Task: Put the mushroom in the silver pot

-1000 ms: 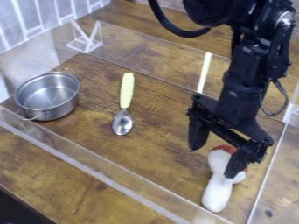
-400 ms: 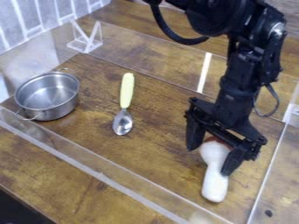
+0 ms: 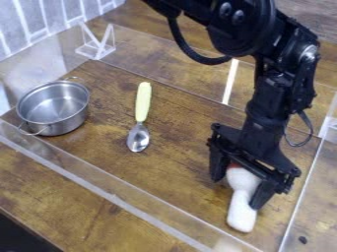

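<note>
The mushroom [image 3: 242, 204] lies on the wooden table at the lower right, its cream stem pointing toward the front edge and its reddish cap mostly hidden behind the gripper. My gripper [image 3: 243, 178] points straight down over the cap end, open, with one dark finger [image 3: 218, 163] on the left of the mushroom and the other on its right. The jaws straddle the mushroom without closing on it. The silver pot [image 3: 53, 106] stands empty at the far left of the table.
A metal spoon with a yellow-green handle [image 3: 141, 115] lies in the middle, between pot and mushroom. A low clear plastic wall [image 3: 93, 182] borders the work area. A clear stand [image 3: 94, 41] sits at the back left. A pale stick [image 3: 231, 79] lies behind the arm.
The gripper has come down lower around the mushroom's cap end, still open. The mushroom has shifted a little; the spoon and pot have not moved.
</note>
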